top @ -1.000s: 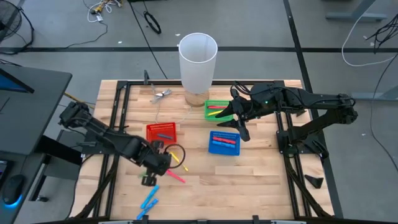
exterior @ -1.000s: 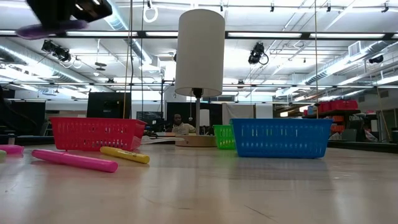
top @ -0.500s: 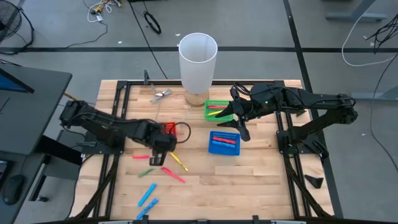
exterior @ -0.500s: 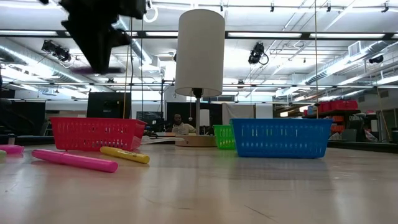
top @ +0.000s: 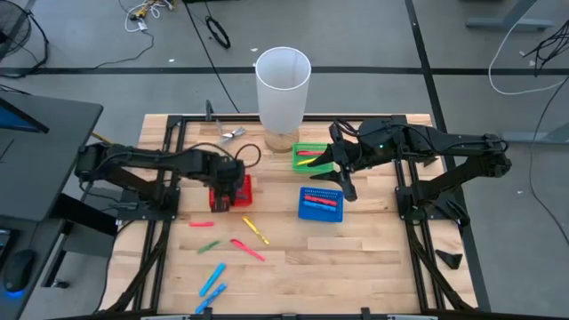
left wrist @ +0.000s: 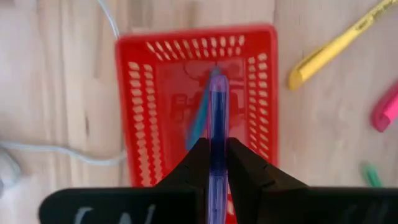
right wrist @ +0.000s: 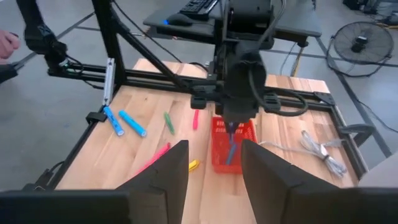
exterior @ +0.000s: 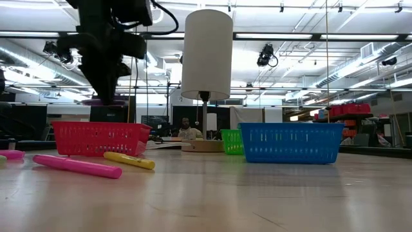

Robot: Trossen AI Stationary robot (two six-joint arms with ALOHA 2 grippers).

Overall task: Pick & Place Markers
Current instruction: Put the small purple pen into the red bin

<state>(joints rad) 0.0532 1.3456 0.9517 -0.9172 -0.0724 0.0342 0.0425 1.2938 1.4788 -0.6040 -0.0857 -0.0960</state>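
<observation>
Left hand (left wrist: 214, 158): clamped a purple marker (left wrist: 216, 118) above the red basket (left wrist: 140, 112) at frame centre, poised for release.
Right hand (right wrist: 214, 168): waited open, empty.

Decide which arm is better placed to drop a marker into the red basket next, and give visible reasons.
Left. Its claw already grips a purple marker directly above the red basket. The right claw waits, open, between the green and blue baskets.

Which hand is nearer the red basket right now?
Left. The left hand hangs directly above the red basket, holding a purple marker. The right hand sits open across the table, near the blue basket.
</observation>
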